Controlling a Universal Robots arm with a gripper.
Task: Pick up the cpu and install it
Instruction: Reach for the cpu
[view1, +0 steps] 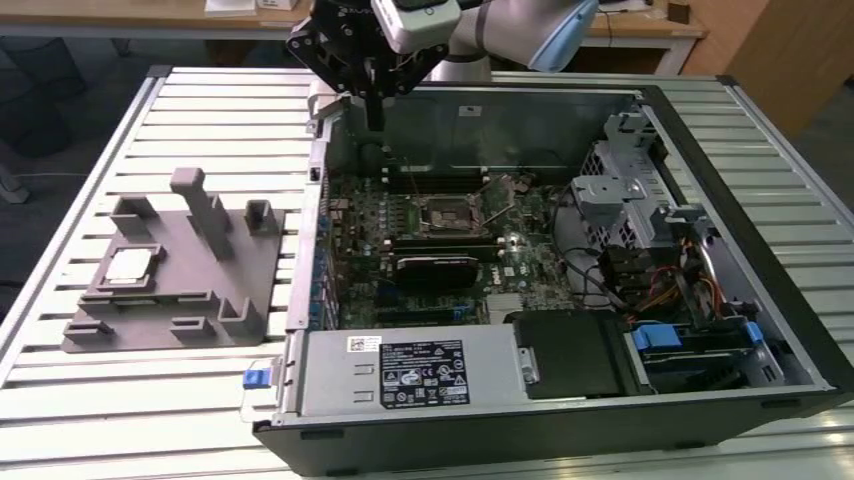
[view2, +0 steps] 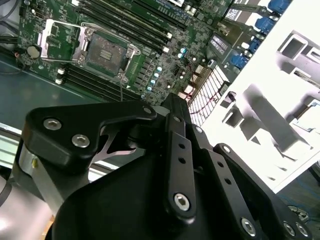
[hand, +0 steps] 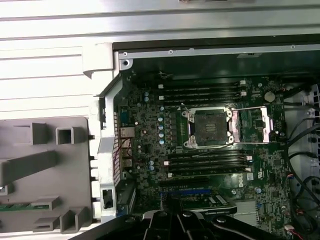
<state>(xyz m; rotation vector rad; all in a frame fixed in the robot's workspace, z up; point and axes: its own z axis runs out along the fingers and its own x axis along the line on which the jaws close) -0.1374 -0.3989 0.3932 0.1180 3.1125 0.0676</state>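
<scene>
Slatted table (view1: 134, 420); cpu (view1: 130, 265) on grey fixture (view1: 200, 300), 9 o'clock of case (view1: 534, 440). Likely light, stiff, fragile: grip the edges. Claw (view1: 376, 122) closed, empty.

The cpu (view1: 130, 265) is a small, flat, square chip with a silvery-white metal top and a thin darker edge. It lies flat, top side up, in a shallow recess of the grey fixture (view1: 147, 325), toward the exterior view's left. It sits outside the open computer case (view1: 534, 440), well apart from the motherboard socket (view1: 447, 212).
</scene>
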